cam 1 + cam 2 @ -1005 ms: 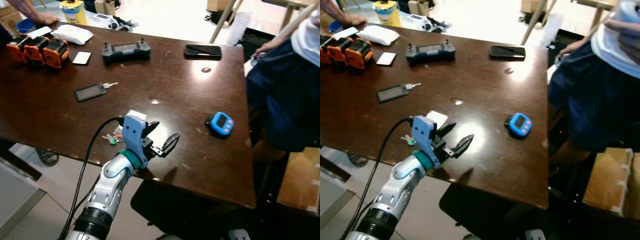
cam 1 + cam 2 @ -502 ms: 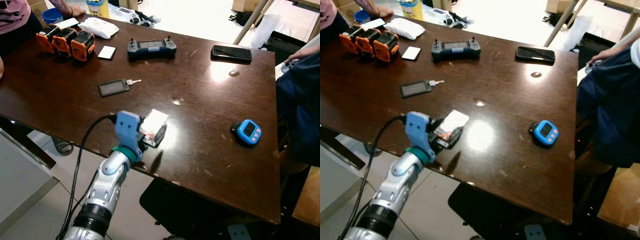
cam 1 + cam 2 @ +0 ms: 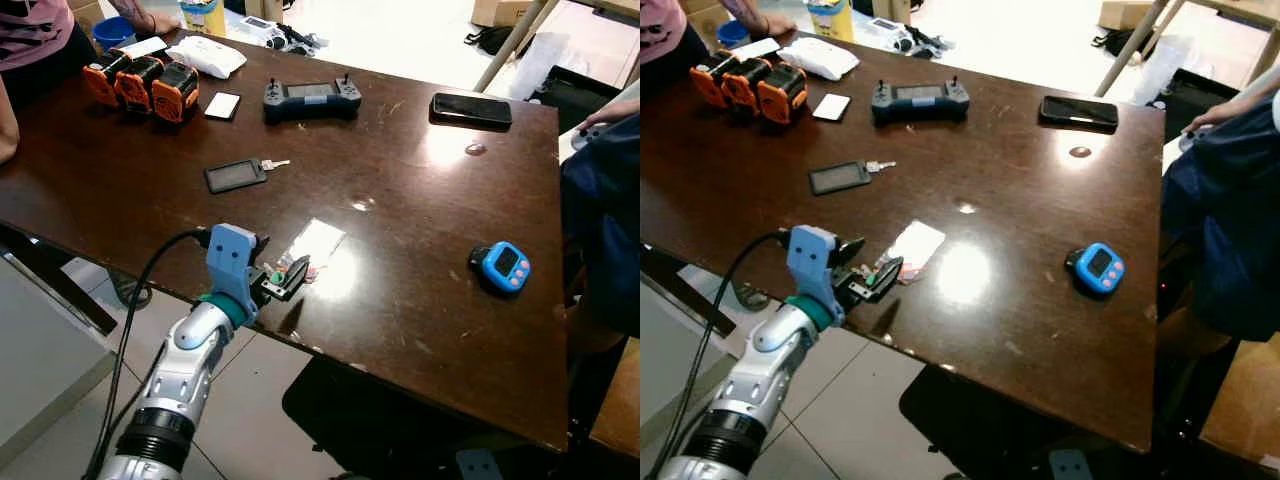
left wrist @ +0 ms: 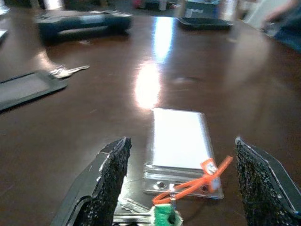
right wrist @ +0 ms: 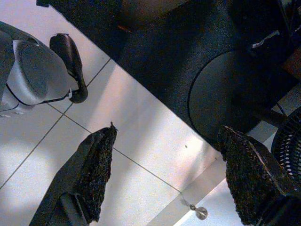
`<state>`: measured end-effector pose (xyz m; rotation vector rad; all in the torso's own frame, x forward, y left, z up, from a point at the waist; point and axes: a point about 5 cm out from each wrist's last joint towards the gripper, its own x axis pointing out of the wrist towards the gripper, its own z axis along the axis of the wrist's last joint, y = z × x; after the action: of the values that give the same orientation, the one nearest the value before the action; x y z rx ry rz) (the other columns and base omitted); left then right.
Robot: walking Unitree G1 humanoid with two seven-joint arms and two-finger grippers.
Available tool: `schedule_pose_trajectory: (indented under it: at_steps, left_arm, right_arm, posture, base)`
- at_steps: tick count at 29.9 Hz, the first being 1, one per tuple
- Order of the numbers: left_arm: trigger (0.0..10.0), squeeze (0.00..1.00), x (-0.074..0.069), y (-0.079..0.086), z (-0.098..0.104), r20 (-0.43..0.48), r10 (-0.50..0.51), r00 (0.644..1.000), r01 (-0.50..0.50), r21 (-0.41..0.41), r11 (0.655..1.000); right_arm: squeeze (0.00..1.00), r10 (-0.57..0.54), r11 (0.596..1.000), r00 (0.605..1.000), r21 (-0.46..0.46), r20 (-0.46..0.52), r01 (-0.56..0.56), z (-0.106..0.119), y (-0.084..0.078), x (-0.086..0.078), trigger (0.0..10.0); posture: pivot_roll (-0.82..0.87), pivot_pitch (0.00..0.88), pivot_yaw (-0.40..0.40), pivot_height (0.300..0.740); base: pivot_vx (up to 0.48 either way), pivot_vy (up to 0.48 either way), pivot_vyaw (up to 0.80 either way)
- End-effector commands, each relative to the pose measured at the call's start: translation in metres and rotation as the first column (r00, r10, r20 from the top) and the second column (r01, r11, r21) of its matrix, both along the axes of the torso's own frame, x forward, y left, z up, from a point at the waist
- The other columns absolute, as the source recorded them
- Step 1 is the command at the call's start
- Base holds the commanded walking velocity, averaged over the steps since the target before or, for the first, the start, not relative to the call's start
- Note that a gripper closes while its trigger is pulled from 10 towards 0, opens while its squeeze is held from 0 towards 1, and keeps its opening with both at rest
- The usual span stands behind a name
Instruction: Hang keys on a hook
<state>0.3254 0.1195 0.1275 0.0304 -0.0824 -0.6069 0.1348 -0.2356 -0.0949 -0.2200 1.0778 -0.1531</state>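
Left wrist view: keys (image 4: 162, 217) lie between the left end effector's (image 4: 183, 188) spread fingers.

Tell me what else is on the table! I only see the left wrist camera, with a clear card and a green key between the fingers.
Observer: A small blue gadget with a screen lies near the right edge of the table.
Operator: Where's the other arm?
Observer: The right gripper hangs open over the tiled floor, next to a black chair base.
Operator: Is anybody close by?
Observer: Yes, a person in dark blue clothes is at the table's right side.
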Motion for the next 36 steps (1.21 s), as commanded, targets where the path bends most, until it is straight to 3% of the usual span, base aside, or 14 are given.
schedule_pose_trajectory:
  at_steps: [1,8,20,21,23,24,25,26,27,28,32,36]
  left_arm:
    - [10.0,0.00,-0.002,0.002,-0.003,-0.005,-0.042,0.999,0.043,0.079,0.996]
    - [10.0,0.00,-0.001,0.001,-0.015,-0.013,-0.014,1.000,0.016,0.223,0.975]
    - [10.0,0.00,-0.002,-0.006,-0.020,-0.016,-0.026,1.000,0.029,0.289,0.957]
    - [9.2,0.00,-0.001,-0.006,-0.020,-0.014,-0.020,1.000,0.023,0.302,0.953]
    - [9.2,0.00,-0.001,-0.006,-0.020,-0.014,-0.020,1.000,0.023,0.302,0.953]
    - [2.2,0.00,-0.001,-0.006,-0.022,-0.005,-0.007,1.000,0.008,0.353,0.936]
    - [2.2,0.00,-0.001,-0.006,-0.022,-0.005,-0.007,1.000,0.008,0.353,0.936]
    - [0.8,0.00,0.000,-0.005,-0.023,-0.001,-0.002,1.000,0.002,0.373,0.928]
    - [0.8,0.00,0.000,-0.005,-0.023,-0.001,-0.002,1.000,0.002,0.373,0.928]
    - [0.0,0.00,0.000,-0.005,-0.023,0.003,0.000,1.000,-0.001,0.387,0.922]
    - [0.0,0.00,0.001,-0.005,-0.024,0.013,0.003,1.000,-0.008,0.413,0.911]
    - [0.0,0.00,0.004,-0.002,-0.024,0.030,0.000,1.000,-0.015,0.505,0.863]
  right_arm:
    - [0.00,0.003,1.000,0.999,-0.004,-0.035,-0.003,-0.003,-0.002,-0.009,10.0]
    - [0.00,-0.004,1.000,0.999,0.003,-0.042,0.004,-0.004,-0.001,-0.012,10.0]
    - [0.00,-0.001,1.000,0.999,-0.003,-0.041,0.001,-0.004,-0.001,-0.012,10.0]
    - [0.00,-0.001,1.000,0.999,-0.003,-0.041,0.001,-0.004,-0.001,-0.012,10.0]
    - [0.00,-0.001,1.000,0.999,-0.003,-0.041,0.001,-0.004,-0.001,-0.012,10.0]
    - [0.00,-0.004,1.000,0.999,-0.003,-0.041,0.004,-0.004,0.000,-0.012,10.0]
    - [0.00,-0.004,1.000,0.999,-0.003,-0.041,0.004,-0.004,0.000,-0.012,10.0]
    - [0.00,-0.005,1.000,0.999,-0.003,-0.042,0.005,-0.004,0.000,-0.013,10.0]
    - [0.00,-0.005,1.000,0.999,-0.003,-0.042,0.005,-0.004,0.000,-0.013,10.0]
    - [0.00,-0.006,1.000,0.999,-0.003,-0.042,0.006,-0.004,0.000,-0.013,10.0]
    - [0.00,-0.007,1.000,0.999,-0.002,-0.042,0.007,-0.005,0.000,-0.013,10.0]
    - [0.00,-0.008,1.000,0.999,-0.004,-0.042,0.008,-0.005,0.000,-0.014,10.0]
  posture:
    - [-0.05,0.072,0.073,0.740]
    - [-0.06,0.067,0.078,0.740]
    - [-0.06,0.068,0.083,0.740]
    - [-0.06,0.069,0.084,0.740]
    - [-0.06,0.069,0.084,0.740]
    - [-0.07,0.069,0.086,0.740]
    - [-0.07,0.069,0.086,0.740]
    - [-0.07,0.067,0.086,0.740]
    - [-0.07,0.067,0.086,0.740]
    - [-0.07,0.067,0.086,0.740]
    - [-0.07,0.064,0.087,0.740]
    - [-0.08,0.066,0.091,0.740]
  base:
    - [0.000,0.000,0.00]
    - [0.000,0.000,0.00]
    - [0.000,0.000,0.00]
    - [0.000,0.000,0.00]
    - [0.000,0.000,0.00]
    - [0.000,0.000,0.00]
    - [0.000,0.000,0.00]
    - [0.000,0.000,0.00]
    - [0.000,0.000,0.00]
    - [0.000,0.000,0.00]
    - [0.000,0.000,0.00]
    - [0.000,0.000,0.00]
